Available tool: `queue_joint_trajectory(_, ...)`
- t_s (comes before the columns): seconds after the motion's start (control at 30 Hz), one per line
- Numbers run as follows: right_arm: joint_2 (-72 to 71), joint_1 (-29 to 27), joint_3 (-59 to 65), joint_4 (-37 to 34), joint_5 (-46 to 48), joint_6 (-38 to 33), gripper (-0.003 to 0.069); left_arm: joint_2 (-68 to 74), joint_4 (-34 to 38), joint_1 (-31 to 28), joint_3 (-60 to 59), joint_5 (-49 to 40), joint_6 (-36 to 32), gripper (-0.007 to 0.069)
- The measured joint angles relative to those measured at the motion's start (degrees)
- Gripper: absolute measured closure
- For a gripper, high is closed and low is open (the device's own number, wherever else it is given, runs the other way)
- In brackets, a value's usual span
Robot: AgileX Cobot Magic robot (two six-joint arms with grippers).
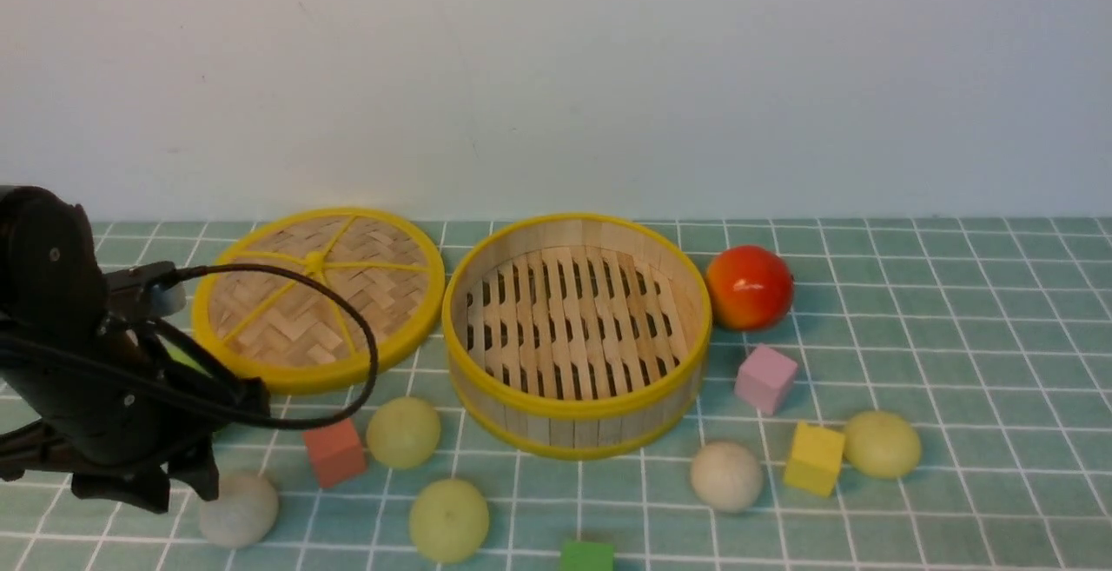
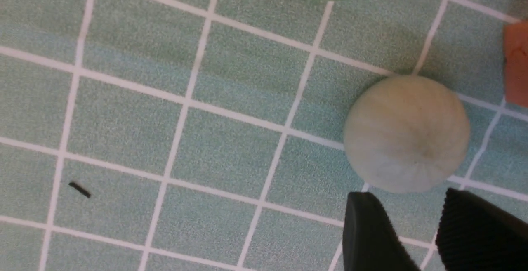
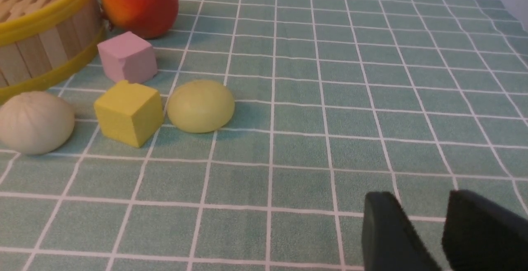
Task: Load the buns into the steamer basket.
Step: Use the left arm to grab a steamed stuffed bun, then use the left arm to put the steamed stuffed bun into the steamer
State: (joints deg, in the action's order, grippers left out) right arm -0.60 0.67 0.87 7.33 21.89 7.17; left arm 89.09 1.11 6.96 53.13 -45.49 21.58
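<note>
Front: left hand (image 1: 178,488) low at the tabletop (image 1: 956,336), tips beside white bun (image 1: 238,508); other buns (image 1: 726,475) lie outside the basket (image 1: 576,406), before it.
Left wrist: fingers (image 2: 371,229) apart, gripping nothing, white bun just beyond the tips.
Right wrist: right hand (image 3: 420,205) apart, holding nothing, well clear of other buns.

My front camera looks forward across the tablecloth (image 1: 956,336) to the wall (image 1: 556,76). My left wrist camera points straight down, close over an off-white bun (image 2: 406,133). My right wrist camera skims low, sharing the red apple (image 3: 139,3) with the front view.
</note>
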Motion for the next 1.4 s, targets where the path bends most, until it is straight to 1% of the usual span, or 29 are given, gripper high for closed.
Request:
queue_joint_trajectory(0.07, 0.0, 0.0, 0.0, 0.0, 0.0, 0.0, 0.0421, 0.1, -0.6, 2.0, 0.0, 0.9, 0.4, 0.0352)
queue_joint_trajectory(0.13, 0.0, 0.0, 0.0, 0.0, 0.0, 0.0, 0.0421, 0.3, -2.2, 4.2, 0.0, 2.7, 3.1, 0.0351)
queue_joint_trajectory(0.23, 0.0, 0.0, 0.0, 0.0, 0.0, 0.0, 0.0421, 0.8, -4.7, 4.7, 0.0, 3.3, 6.8, 0.0351)
queue_joint_trajectory(0.33, 0.0, 0.0, 0.0, 0.0, 0.0, 0.0, 0.0421, 2.0, -6.6, 4.7, 0.0, 3.8, 8.7, 0.0351)
queue_joint_trajectory(0.5, 0.0, 0.0, 0.0, 0.0, 0.0, 0.0, 0.0421, 4.0, -6.8, 4.7, 0.1, 6.7, 9.0, 0.0351)
queue_joint_trajectory(0.9, 0.0, 0.0, 0.0, 0.1, 0.0, 0.0, 0.0421, 8.2, -5.9, 4.7, 0.1, 7.6, 9.1, 0.0366)
queue_joint_trajectory(0.97, 0.0, 0.0, 0.0, 0.1, 0.0, 0.0, 0.0421, 8.2, -5.9, 4.7, 0.1, 7.8, 9.1, 0.0391)
queue_joint_trajectory(1.03, 0.0, 0.0, 0.0, 0.1, 0.0, 0.0, 0.0421, 8.2, -5.9, 4.7, 0.1, 7.9, 9.1, 0.0435)
queue_joint_trajectory(1.07, 0.0, 0.0, 0.0, 0.1, 0.0, 0.0, 0.0421, 8.2, -5.9, 4.7, 0.1, 7.9, 9.1, 0.0463)
queue_joint_trajectory(1.13, 0.0, 0.0, 0.0, 0.1, 0.0, 0.0, 0.0421, 8.2, -5.9, 4.7, 0.1, 7.9, 9.1, 0.0546)
queue_joint_trajectory(1.23, 0.0, 0.0, 0.0, 0.1, 0.0, 0.0, 0.0421, 8.1, -5.9, 4.7, 0.2, 7.7, 8.8, 0.0619)
queue_joint_trajectory(1.37, 0.0, 0.0, 0.0, 0.1, 0.0, 0.0, 0.0421, 8.0, -5.9, 4.7, 1.8, 5.2, 6.9, 0.0627)
queue_joint_trajectory(1.4, 0.0, 0.0, 0.0, 0.1, 0.0, 0.0, 0.0421, 8.0, -5.9, 4.7, 3.3, 3.1, 6.1, 0.0627)
